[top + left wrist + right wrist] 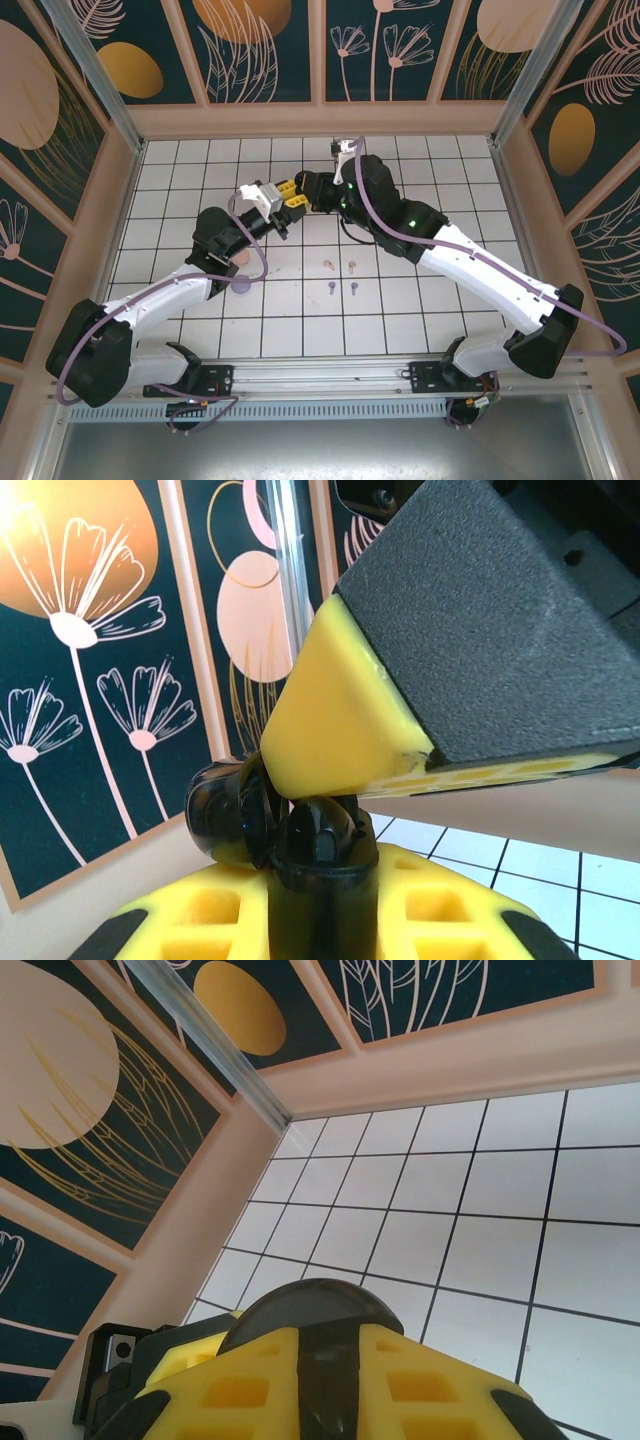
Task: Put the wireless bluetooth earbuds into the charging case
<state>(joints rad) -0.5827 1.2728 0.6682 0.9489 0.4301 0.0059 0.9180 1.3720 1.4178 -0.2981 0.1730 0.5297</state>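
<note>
Earbuds [329, 266] on the table [440, 165] count four: two pale pink in the far row and two lilac [331, 288] in the near row. Each is a tiny bulb on a short stem, and together they form a neat square near the table's middle. Left of them, by the left arm's [170, 295] elbow, lie two small round cases: a pink case [243, 262] partly under the arm, and a lilac case [241, 284] just on its near side. The table is matte white tile with dark grout lines. The walls [265, 50] are dark panels painted with flowers and pale discs, set in peach frames.

Both grippers meet tip to tip over the far half of the table, well apart from the four earbuds and to their far left. The left gripper [290, 193] has yellow plastic fingers [200, 910] with square hollows, closed tight, and a glossy, rounded black piece [320, 830] sticks out from their tips. A second black piece [225, 815] touches it on the left. Whether these are black earbuds or a black case I cannot tell. One wedge-shaped yellow finger [330, 720] of the right gripper [303, 197], on a grainy black body, presses down onto them. In the right wrist view that gripper's fingers [230, 1390] stand close together with a dull dark dome [305, 1305] at the tips; how far its jaws are open I cannot tell
</note>
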